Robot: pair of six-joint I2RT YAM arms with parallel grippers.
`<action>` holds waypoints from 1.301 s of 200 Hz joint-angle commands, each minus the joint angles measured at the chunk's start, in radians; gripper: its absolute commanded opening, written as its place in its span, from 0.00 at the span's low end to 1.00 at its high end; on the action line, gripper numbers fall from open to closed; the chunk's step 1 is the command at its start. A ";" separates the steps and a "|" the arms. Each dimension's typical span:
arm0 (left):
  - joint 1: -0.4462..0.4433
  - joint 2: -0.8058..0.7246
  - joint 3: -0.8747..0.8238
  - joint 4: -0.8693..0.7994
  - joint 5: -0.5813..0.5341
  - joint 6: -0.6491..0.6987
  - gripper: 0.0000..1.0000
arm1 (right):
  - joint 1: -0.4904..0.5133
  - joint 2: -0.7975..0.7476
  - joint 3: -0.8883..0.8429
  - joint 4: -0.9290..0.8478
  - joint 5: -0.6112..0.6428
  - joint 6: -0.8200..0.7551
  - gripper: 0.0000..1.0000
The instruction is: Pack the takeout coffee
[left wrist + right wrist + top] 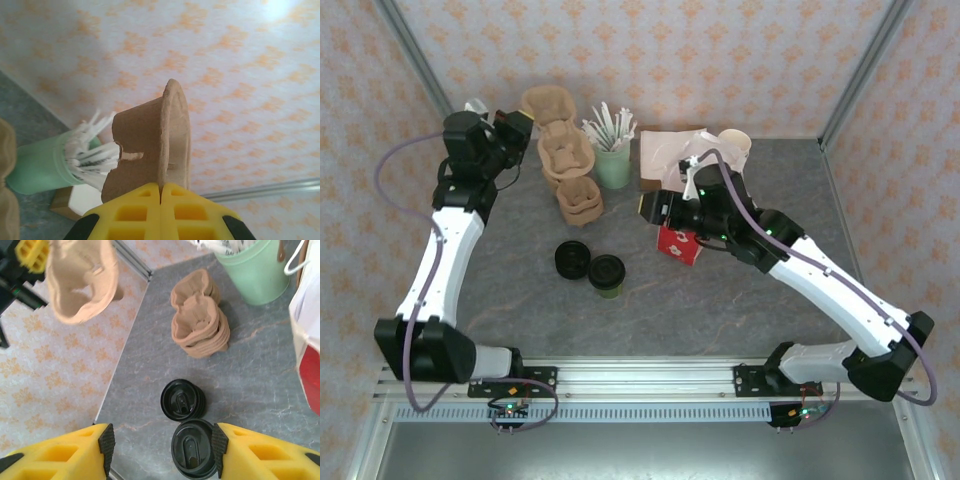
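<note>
Takeout coffee (607, 275) beside loose lid (572, 260): looks light, crushable, grip mid-wall; right hand (162, 442) apart, left hand (161, 189) clamping pulp carrier (145, 155).

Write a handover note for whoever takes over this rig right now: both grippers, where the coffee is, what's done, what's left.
Left gripper: shut on a pulp cup carrier, held in the air at the back left.
Right gripper: open, empty, raised and aimed towards the coffee.
Takeout coffee: upright on the table, lid on, beside a separate black lid; neither gripper touches it.
Done: carrier in hand, cup lidded.
Left: probably set the carrier down, then place the coffee in it.
</note>
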 commanded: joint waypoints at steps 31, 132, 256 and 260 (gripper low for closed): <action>-0.078 -0.136 -0.012 -0.104 0.151 0.105 0.00 | -0.056 -0.098 -0.010 0.073 -0.094 -0.088 0.58; -0.212 -0.341 -0.193 0.020 0.226 0.002 0.00 | -0.060 -0.075 -0.105 0.398 -0.493 -0.049 0.58; -0.275 -0.356 -0.197 0.051 0.182 -0.017 0.00 | -0.009 -0.055 -0.126 0.416 -0.520 -0.064 0.53; -0.277 -0.358 -0.195 0.046 0.178 -0.014 0.00 | -0.008 -0.056 -0.126 0.416 -0.519 -0.063 0.52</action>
